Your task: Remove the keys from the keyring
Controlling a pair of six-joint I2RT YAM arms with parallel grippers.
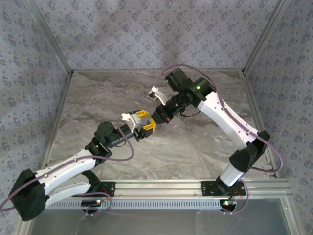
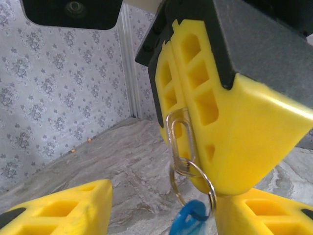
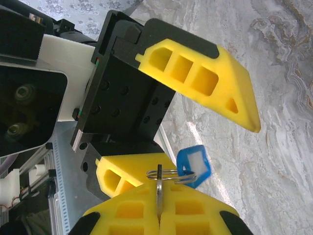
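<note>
Overhead view, close wrist views (keys (image 2: 191,218) in both)

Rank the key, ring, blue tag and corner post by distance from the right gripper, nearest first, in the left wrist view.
From the right gripper:
1. Key: clamped between its fingers.
2. Ring: hanging just below the fingertips.
3. Blue tag: lower still, at the bottom edge.
4. Corner post: far behind, upper left.

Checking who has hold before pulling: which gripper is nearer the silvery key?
Right. The right gripper is shut on the silvery key itself. The left gripper is open, its fingers spread either side of the blue tag hanging beneath it.
</note>
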